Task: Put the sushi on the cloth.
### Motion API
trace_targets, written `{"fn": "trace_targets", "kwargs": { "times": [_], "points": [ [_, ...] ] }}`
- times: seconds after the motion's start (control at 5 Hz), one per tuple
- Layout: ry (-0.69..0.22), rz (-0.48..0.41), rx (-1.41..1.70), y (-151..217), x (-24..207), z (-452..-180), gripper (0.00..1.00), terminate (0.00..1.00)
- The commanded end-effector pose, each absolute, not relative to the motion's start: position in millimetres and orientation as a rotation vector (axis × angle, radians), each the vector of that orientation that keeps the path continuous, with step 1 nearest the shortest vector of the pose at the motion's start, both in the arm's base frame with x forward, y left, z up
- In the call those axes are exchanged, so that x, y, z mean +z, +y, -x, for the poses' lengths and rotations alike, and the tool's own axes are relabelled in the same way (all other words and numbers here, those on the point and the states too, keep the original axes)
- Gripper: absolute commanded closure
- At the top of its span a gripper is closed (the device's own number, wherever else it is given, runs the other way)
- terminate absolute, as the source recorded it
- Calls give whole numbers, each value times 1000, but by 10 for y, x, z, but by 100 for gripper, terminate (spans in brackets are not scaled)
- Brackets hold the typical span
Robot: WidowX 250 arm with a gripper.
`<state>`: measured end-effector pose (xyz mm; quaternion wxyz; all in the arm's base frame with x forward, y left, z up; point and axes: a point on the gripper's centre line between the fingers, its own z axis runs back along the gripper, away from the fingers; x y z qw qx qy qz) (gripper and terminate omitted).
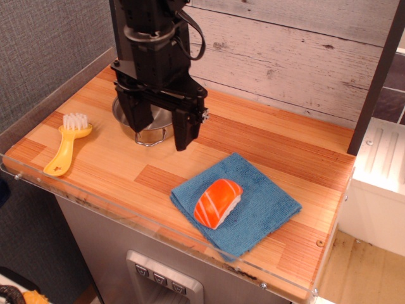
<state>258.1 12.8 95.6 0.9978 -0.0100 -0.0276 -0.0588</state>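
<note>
wooden counter (266,142): sushi (217,202) on cloth (262,206)

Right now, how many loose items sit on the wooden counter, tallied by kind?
Toy food: 1, the sushi
Fabric: 1, the blue cloth under it
Cookware: 1, the steel pot, partly hidden by the gripper
Cleaning tools: 1, the yellow brush
Total: 4
</note>
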Motion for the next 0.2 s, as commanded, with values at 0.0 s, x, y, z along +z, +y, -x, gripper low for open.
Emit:
{"fn": "trace_targets", "kwargs": {
  "times": [0.0],
  "points": [
    [-94, 14, -110, 171, 1098, -2592, 0, 100]
  ]
}}
